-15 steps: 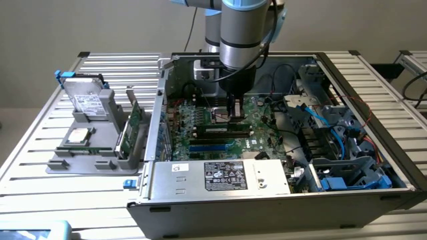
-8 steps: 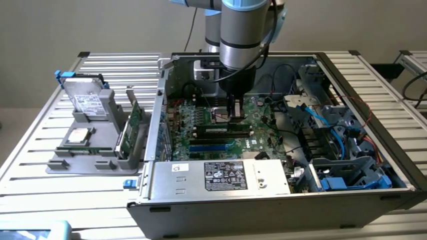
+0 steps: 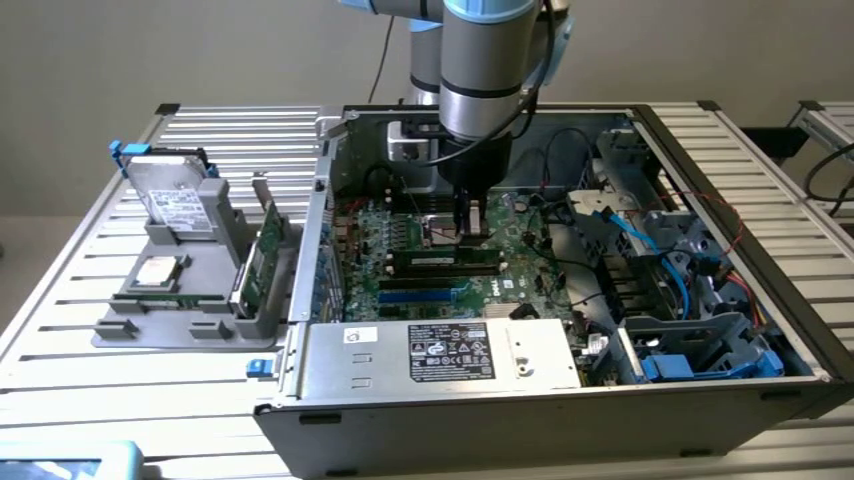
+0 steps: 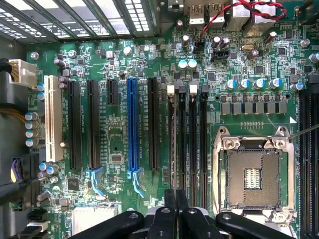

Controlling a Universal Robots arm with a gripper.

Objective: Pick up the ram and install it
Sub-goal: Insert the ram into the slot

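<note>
we judge the job nearly done. reading the exterior view as a clock face, the open case (image 3: 534, 420) fills the middle of the table (image 3: 54, 330), and the arm reaches down into it from 12 o'clock. the pincer (image 3: 469, 236) hangs low over the board (image 3: 360, 290), just above the memory slots.

the ram (image 3: 441, 262) is off the tray (image 3: 160, 325), which sits outside the case at 9 o'clock with a broader card (image 3: 271, 235) standing in it. the ram is a green strip with dark chips standing on edge among the slots, at 6 o'clock from the pincer and just under its tips.

in the wrist view the pincer (image 4: 176, 196) is closed, its two fingers pressed together with no gap that we can see, right over the long black slots (image 4: 192, 139) beside the bare cpu socket (image 4: 253, 174). we cannot tell whether the tips press on the ram's top edge or stand a little clear of it.

the pickup and the carry look finished. what is left is the seating: we cannot see whether the strip is fully down or whether the white slot latches (image 4: 171, 89) have closed on it.
</note>
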